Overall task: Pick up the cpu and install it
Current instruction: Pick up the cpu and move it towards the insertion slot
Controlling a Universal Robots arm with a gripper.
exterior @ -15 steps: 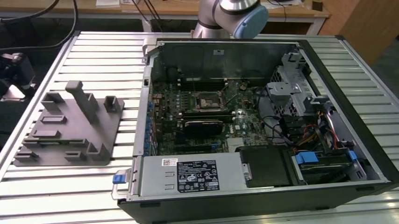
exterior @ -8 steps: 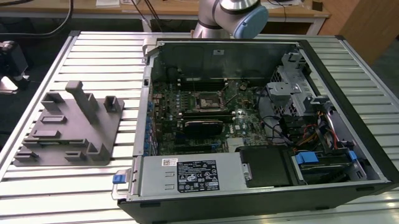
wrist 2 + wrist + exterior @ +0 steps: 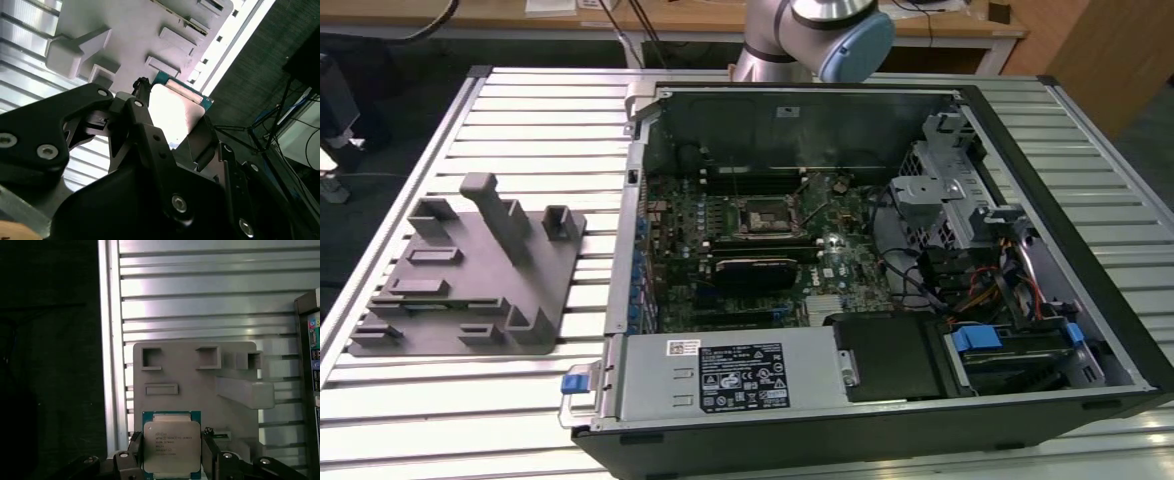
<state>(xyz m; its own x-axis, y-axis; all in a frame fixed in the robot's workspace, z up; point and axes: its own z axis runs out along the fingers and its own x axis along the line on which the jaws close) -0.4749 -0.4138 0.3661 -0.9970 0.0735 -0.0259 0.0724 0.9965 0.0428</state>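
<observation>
The cpu [image 3: 171, 446] is a thin square chip with a silvery top and a green edge. It sits between the two black fingers of my gripper [image 3: 171, 450], which is shut on its opposite sides. In both wrist views the chip [image 3: 175, 112] hangs in front of the grey holder block [image 3: 200, 380], with the gripper [image 3: 172, 119] around it. In the exterior view the motherboard's black socket frame [image 3: 761, 215] lies open inside the computer case [image 3: 1067, 140]. The arm [image 3: 814, 35] rises behind the case.
The grey holder block [image 3: 467, 270], with upright posts and pockets, stands on the ribbed metal table [image 3: 547, 110] at the exterior view's left. Inside the case are a power supply [image 3: 734, 375], cables and drive bays [image 3: 961, 200]. A dark floor [image 3: 50, 365] lies beyond the table edge.
</observation>
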